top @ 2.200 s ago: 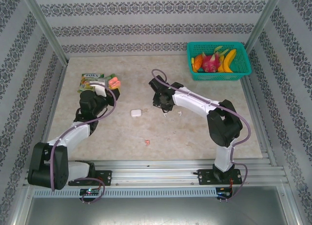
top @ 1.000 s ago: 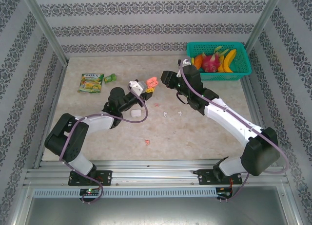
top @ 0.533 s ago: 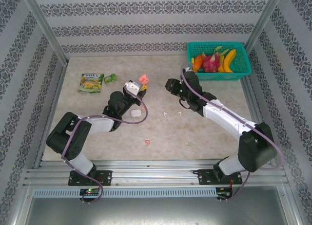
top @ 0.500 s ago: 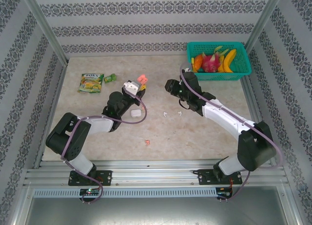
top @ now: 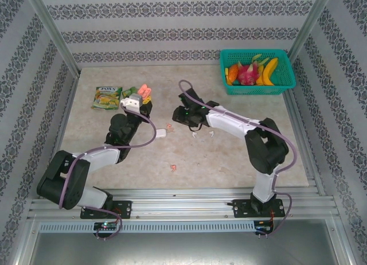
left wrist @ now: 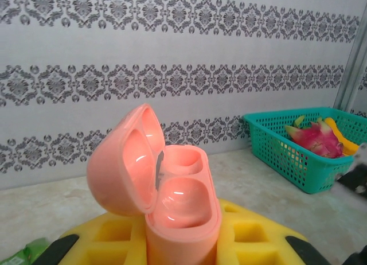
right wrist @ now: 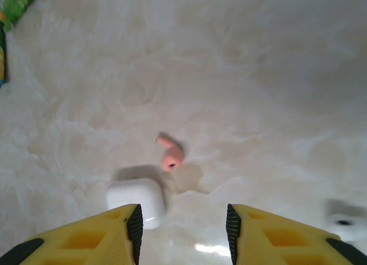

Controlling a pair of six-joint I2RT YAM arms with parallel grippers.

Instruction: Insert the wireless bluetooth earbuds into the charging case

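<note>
The left gripper point(left wrist: 183, 239) squeezed the pink plastic pebble case point(left wrist: 172, 199) upright, lid up, ready for buds. The right gripper point(right wrist: 182, 225), jaws apart, hung with a tiny pink stemmed earbud point(right wrist: 170, 156) just ahead.

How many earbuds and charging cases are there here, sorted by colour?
Pink earbuds: 2
White earbuds: 2
Pink case, lid open: 1
White case, lid closed: 1
Total: 6
</note>
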